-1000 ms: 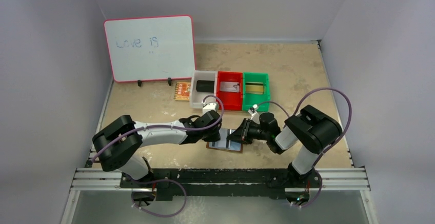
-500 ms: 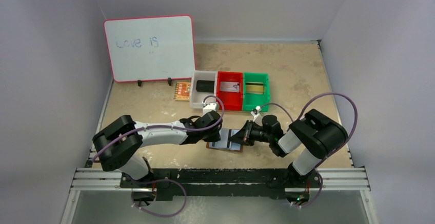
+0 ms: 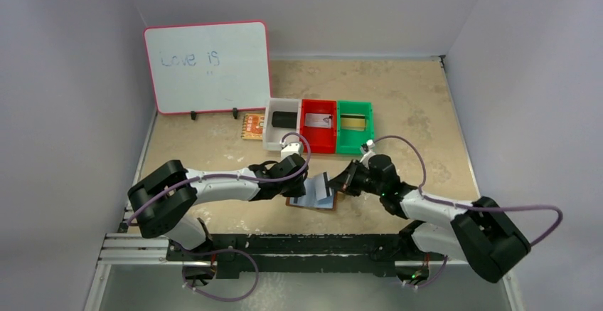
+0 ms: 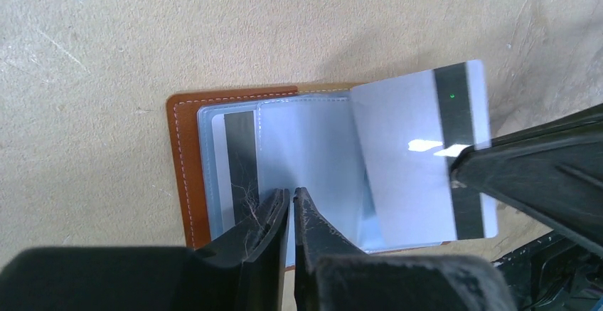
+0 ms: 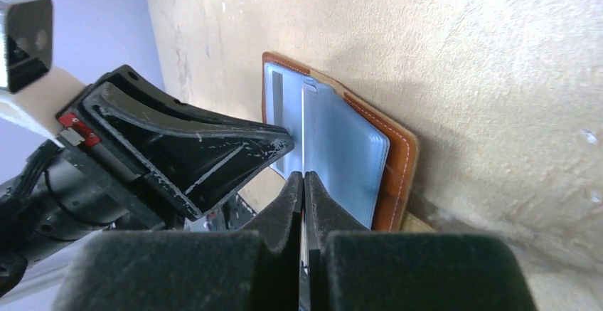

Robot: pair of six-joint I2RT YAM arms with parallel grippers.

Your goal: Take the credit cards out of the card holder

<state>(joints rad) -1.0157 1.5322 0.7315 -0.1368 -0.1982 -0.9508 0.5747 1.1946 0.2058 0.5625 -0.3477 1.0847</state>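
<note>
The card holder point(image 3: 311, 205) is lying open on the table point(image 3: 398, 97), near its front edge, between the two arms. Its brown leather outside is facing down and its pale blue-grey pocket panels point(image 4: 306, 140) are facing up.

The left tool point(image 4: 291, 196) is reaching in from the left with its jaws nearly together, only a thin slit showing between them. Its tips are resting on the near edge of the middle pocket panel; I cannot tell whether they are pinching it or just pressing on it.

The right tool point(image 5: 304, 179) is coming in from the right and is clamping tight on one end of a credit card point(image 4: 405, 161), a pale grey card with a dark stripe along that end. The card is tilting up off the holder, and its other end is overlapping the pocket panel. Whether that end is sitting inside a pocket cannot be told.

A second card point(image 4: 240, 151), also with a dark stripe, is sitting in the outer pocket beside the stitched leather edge.

Farther back, a white bin point(image 3: 281, 122), a red bin point(image 3: 318, 134) and a green bin point(image 3: 354, 135) are standing touching in a row, each holding something flat. An orange patterned spiral notebook is lying just left of the white bin, and a whiteboard point(image 3: 206, 65) is standing behind it.
</note>
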